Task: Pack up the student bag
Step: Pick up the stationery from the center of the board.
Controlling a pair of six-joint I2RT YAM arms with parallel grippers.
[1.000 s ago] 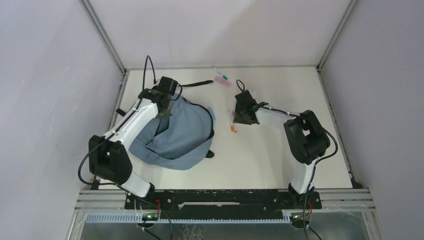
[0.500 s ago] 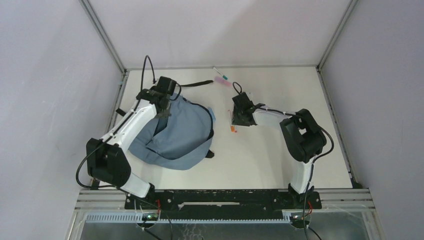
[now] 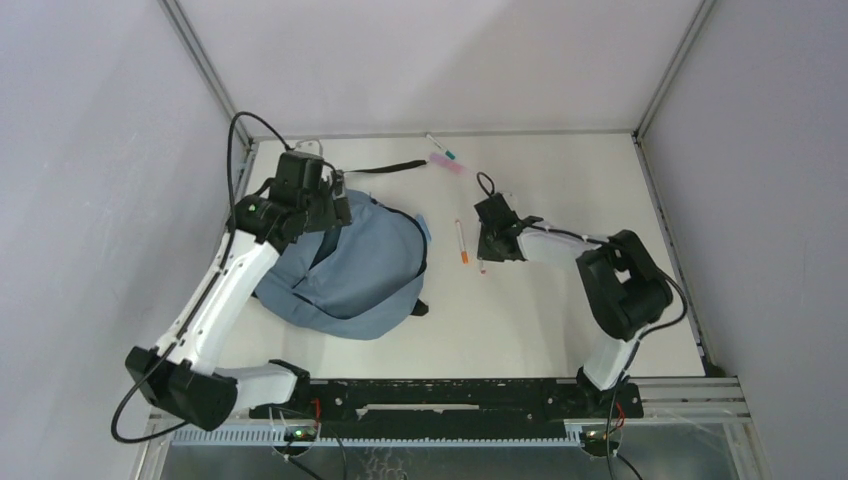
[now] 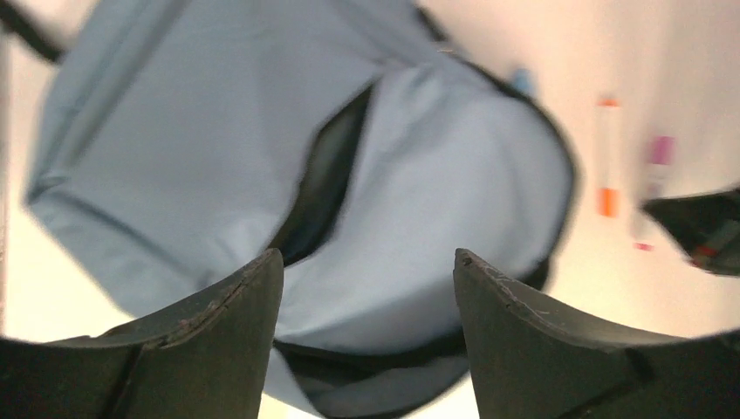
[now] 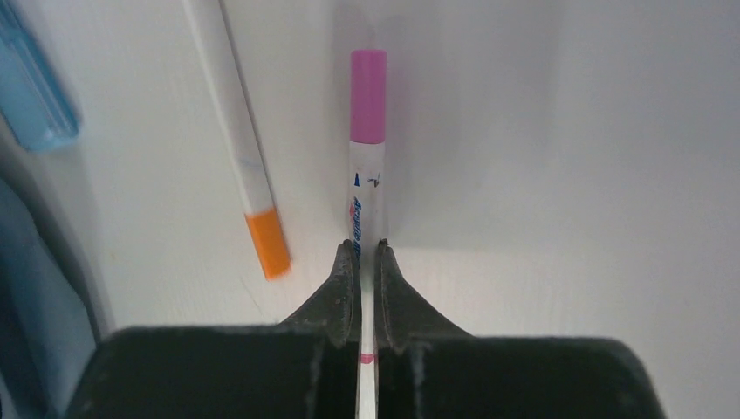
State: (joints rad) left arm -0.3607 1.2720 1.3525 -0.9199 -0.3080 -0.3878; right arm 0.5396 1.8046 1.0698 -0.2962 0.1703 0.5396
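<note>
The only readable print is on the pink-capped marker (image 5: 366,175), which lies lengthwise between the fingers (image 5: 345,288) of the right gripper (image 5: 366,255). Blue slanted letters run along its white barrel, just ahead of the fingertips, and read "Acrylic". The line continues down between the fingers, where it is hidden. Further ahead of the fingertips, towards the pink cap, there is a small blue triangle with a tiny dark mark beside it, too small to make out. Left of the fingers, the orange-tipped marker (image 5: 236,131) has a faint bluish print on its white barrel near the orange end. It is too faint to read.
</note>
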